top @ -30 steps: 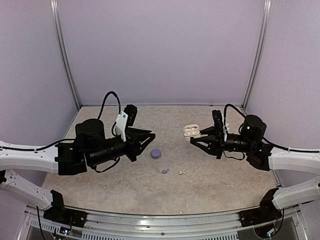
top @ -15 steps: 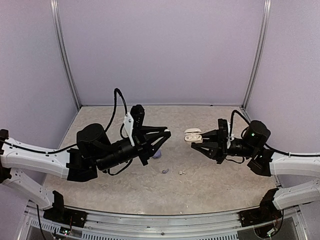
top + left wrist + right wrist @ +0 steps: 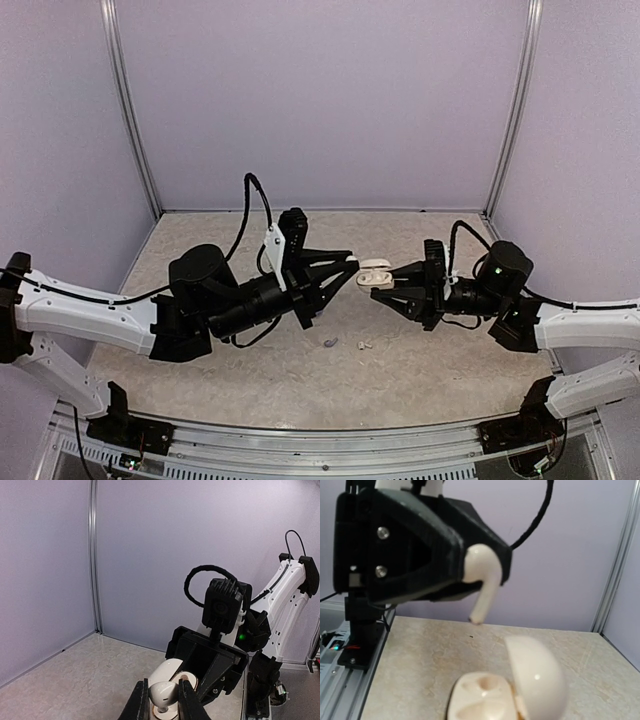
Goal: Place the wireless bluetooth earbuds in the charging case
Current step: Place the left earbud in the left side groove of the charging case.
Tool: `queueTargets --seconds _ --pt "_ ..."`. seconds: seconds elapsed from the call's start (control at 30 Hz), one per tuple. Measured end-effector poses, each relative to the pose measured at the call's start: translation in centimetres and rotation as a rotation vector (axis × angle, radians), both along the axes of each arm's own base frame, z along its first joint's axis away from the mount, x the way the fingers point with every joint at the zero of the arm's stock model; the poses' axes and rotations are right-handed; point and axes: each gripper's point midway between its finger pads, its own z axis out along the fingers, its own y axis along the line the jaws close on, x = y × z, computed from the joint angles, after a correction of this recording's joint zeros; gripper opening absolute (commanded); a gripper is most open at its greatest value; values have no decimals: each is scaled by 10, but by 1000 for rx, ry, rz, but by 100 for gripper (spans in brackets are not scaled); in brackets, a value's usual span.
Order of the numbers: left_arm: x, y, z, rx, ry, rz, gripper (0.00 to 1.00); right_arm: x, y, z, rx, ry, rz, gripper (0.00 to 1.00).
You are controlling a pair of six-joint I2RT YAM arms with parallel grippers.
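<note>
Above open case [image 3: 481, 696] clamped in right gripper [image 3: 380, 281], white earbud [image 3: 483, 575] pinched by left gripper [image 3: 163, 698]

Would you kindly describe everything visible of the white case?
The white case looks like glossy, rounded plastic. Its lid is hinged open, standing up, and two moulded sockets show, seemingly empty. The right gripper holds it above the table; the white earbud in the left gripper hangs just above, stem down, not touching.

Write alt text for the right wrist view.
A white earbud, stem pointing down, is pinched in the black left fingers above an open white charging case, its lid tipped up at right. Beige table and a lilac wall lie behind.
</note>
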Motion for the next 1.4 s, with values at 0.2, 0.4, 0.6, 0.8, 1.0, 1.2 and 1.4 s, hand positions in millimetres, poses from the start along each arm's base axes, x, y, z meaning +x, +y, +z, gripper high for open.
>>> queueTargets --seconds 0.2,0.4,0.6,0.8,1.0,1.2,1.4 --pt "0 -4 -6 12 2 -8 15 2 2 -3 -3 35 -1 0" --pt "2 -8 -12 26 3 -3 15 3 3 4 18 68 3 0" --pt "5 -12 -11 25 1 7 15 2 3 4 20 80 8 0" --pt "7 -14 -12 33 -6 17 14 2 3 4 21 88 10 0" --pt "11 -15 -12 38 -10 37 13 2 3 4 22 93 8 0" --pt "12 -15 -13 47 -22 47 13 4 2 6 28 104 -2 0" --pt "13 -15 -15 58 -24 48 13 5 1 9 40 112 -15 0"
